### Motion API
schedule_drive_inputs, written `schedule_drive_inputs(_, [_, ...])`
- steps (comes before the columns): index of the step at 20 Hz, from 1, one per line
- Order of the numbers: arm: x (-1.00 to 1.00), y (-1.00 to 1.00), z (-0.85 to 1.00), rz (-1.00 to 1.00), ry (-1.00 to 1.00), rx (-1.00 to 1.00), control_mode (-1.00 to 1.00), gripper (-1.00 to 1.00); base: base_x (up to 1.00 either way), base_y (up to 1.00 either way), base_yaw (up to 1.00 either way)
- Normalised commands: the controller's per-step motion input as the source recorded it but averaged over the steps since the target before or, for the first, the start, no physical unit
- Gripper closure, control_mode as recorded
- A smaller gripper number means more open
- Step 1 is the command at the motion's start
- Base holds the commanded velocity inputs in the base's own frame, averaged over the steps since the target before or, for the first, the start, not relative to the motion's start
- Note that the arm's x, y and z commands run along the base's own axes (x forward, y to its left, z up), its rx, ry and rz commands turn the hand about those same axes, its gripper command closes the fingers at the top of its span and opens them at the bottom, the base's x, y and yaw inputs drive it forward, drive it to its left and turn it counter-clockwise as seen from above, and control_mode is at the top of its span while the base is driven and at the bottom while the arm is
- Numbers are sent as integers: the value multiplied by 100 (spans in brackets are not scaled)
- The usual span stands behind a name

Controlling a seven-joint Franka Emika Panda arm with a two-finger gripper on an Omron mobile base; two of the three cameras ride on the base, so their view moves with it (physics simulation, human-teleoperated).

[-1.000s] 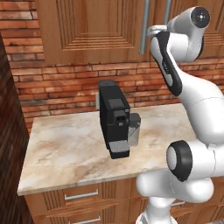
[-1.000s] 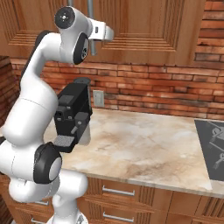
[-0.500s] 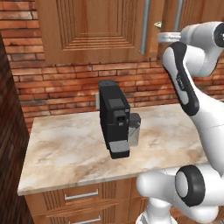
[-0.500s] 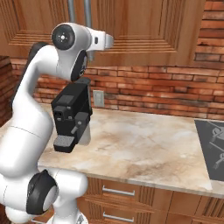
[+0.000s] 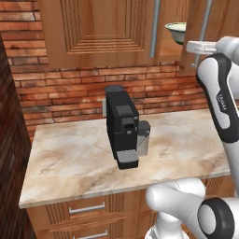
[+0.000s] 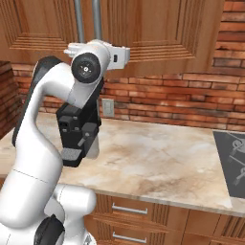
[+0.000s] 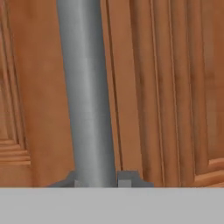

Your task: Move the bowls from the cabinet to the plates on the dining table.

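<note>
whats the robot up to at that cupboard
The white arm has its pincer closed around the grey bar handle of the right-hand cabinet door, which stands partly open. A bowl shows inside through the gap. A black coffee machine stands on the marble counter below.

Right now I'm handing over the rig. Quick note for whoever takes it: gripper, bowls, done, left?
Gripper: shut on the long grey metal bar handle of the brown wooden wall cabinet's right door.
Things: the door is part open. A pale round bowl sits on the shelf in the gap.
Done: door cracked open, no bowl lifted.
Left: open it fully, then carry the bowls to the plates on the dining table.
</note>
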Motion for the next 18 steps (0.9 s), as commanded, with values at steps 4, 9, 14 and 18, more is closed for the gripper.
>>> schedule_drive_inputs(4, [-49,-5,4,10,-6,0,-100,-100,0,0,0])
schedule_drive_inputs(9, [-57,38,12,5,-2,-1,-100,-100,0,0,0])
schedule_drive_inputs(14, [-4,67,0,0,8,0,-100,-100,0,0,0])
schedule_drive_inputs(18, [0,46,3,1,18,5,-100,-100,0,0,0])
